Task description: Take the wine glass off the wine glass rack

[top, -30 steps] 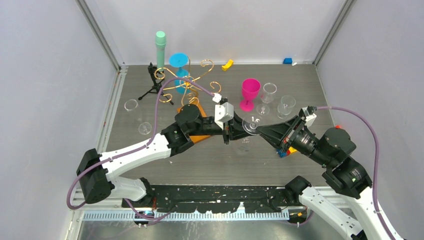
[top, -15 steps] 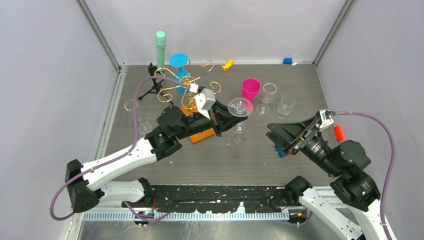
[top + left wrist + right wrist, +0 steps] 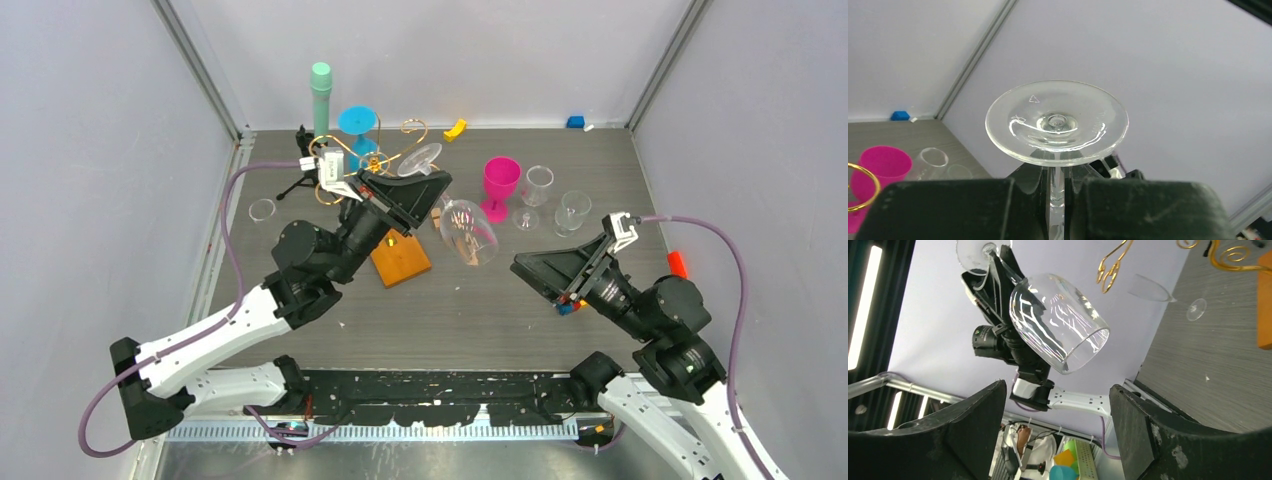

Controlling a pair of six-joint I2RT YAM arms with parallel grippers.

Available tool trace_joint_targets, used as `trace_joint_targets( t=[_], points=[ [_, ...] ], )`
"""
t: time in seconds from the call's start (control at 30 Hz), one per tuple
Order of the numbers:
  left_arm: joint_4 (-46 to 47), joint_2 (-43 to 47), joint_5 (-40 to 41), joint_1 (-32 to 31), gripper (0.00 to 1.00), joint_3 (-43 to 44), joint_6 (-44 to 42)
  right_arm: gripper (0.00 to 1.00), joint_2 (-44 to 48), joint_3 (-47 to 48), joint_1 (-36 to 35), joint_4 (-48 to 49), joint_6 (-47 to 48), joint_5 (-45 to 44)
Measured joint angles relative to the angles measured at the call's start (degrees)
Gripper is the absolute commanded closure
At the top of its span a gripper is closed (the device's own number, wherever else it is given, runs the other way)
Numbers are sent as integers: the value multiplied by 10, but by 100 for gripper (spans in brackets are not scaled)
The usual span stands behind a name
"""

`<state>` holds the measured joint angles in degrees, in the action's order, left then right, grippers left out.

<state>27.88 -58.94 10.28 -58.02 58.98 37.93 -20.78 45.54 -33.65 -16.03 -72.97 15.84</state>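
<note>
open table (image 3: 450, 310) mid-front, rack (image 3: 401, 262) and pink goblet (image 3: 500, 180) crowding rear

Layout: rack left of centre, glass in the air beside it.

Wine glass rack (image 3: 400, 262) sits on the table (image 3: 600, 160), left of centre. The tripod (image 3: 305, 170) is just left of it, with the tall tube (image 3: 321, 95) and a stemmed cup (image 3: 357, 124) behind it near the back wall. Left gripper (image 3: 438, 192) is above the rack, with the wine glass (image 3: 468, 232) stem between its fingers. Glass foot points back-left, bowl front-right, above the table just right of the rack base. Right gripper (image 3: 528, 264) is right of the bowl, apart from it. Goblet (image 3: 500, 183) stands behind the bowl, one stemmed glass (image 3: 538, 183) just right of it, another (image 3: 573, 208) further right. Small glass (image 3: 262, 210) sits near the left edge.
</note>
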Motion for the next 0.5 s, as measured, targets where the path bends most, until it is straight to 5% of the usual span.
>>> trace_joint_targets(
  t=[0.33, 0.5],
  points=[
    [69, -1, 45, 0, 100, -41, 114, 40, -22, -12, 0, 130, -16, 55],
    [93, -4, 52, 0, 100, -41, 132, 41, -47, -11, 0, 169, -41, 60]
  ],
)
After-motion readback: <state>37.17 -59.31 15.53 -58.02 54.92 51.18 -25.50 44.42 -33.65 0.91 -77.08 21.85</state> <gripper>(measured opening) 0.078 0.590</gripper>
